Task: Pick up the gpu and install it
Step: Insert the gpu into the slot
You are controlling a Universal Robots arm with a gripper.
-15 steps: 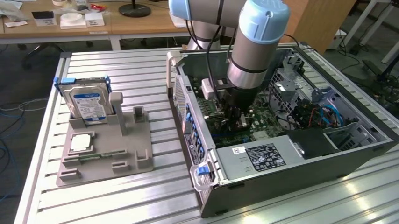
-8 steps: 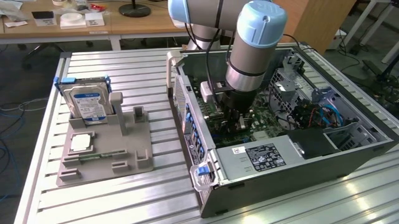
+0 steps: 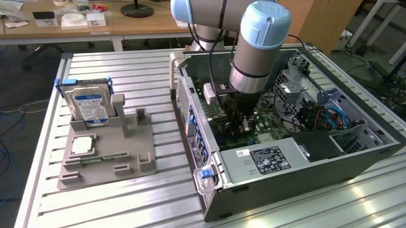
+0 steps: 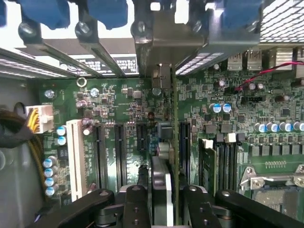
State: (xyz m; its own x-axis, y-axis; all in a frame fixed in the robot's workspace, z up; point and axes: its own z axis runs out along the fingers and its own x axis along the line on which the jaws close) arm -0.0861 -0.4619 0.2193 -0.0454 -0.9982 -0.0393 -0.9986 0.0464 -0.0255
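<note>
One slatted metal table point(image 3: 127, 199) bears a computer case point(image 3: 304, 175).

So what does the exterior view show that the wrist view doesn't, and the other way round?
Exterior view alone: the grey fixture tray on the slatted table, with the silver hard drive standing upright in it, and the open computer case. Wrist view alone: the gpu seen edge-on, standing upright over the slots, and the gripper fingers. Both: the green motherboard.
</note>
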